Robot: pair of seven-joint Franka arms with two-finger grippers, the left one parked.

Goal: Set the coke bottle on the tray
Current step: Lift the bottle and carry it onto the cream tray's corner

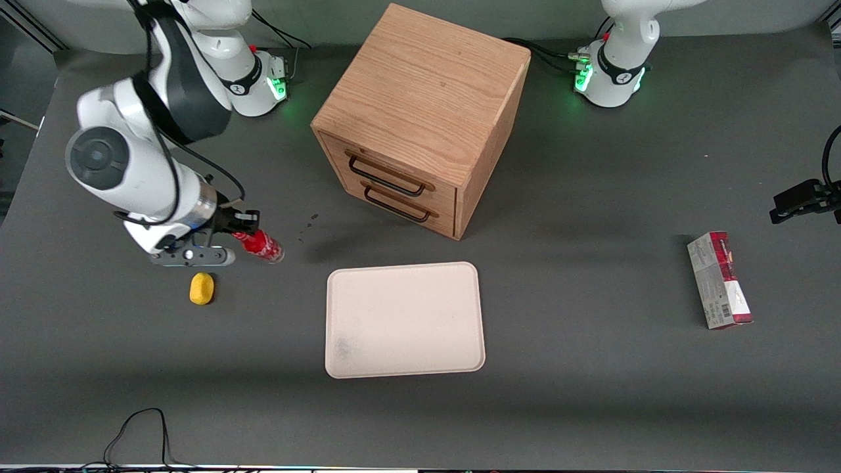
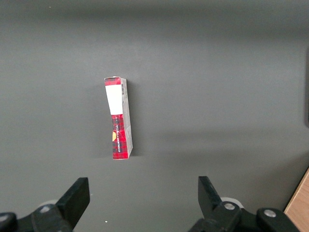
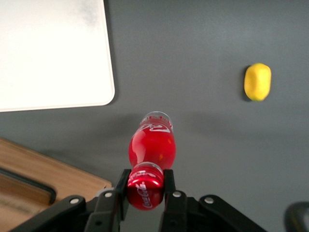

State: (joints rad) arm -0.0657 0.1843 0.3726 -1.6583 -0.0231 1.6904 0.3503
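Observation:
The coke bottle (image 1: 260,244) is small and red with white lettering and a clear base. My right gripper (image 1: 241,231) is shut on its red cap end, holding it tilted above the table toward the working arm's end. In the right wrist view the coke bottle (image 3: 152,146) hangs between the black fingers (image 3: 168,180) of the gripper (image 3: 145,186), clamped at the cap. The tray (image 1: 404,319), pale cream with rounded corners, lies flat nearer the front camera than the cabinet, and its corner (image 3: 58,63) shows in the wrist view. The bottle is apart from the tray.
A wooden drawer cabinet (image 1: 420,118) with two black handles stands farther from the front camera than the tray. A yellow oval lump (image 1: 202,288) lies on the table beside the gripper, also seen as the lump (image 3: 257,81). A red-and-grey carton (image 1: 719,279) lies toward the parked arm's end.

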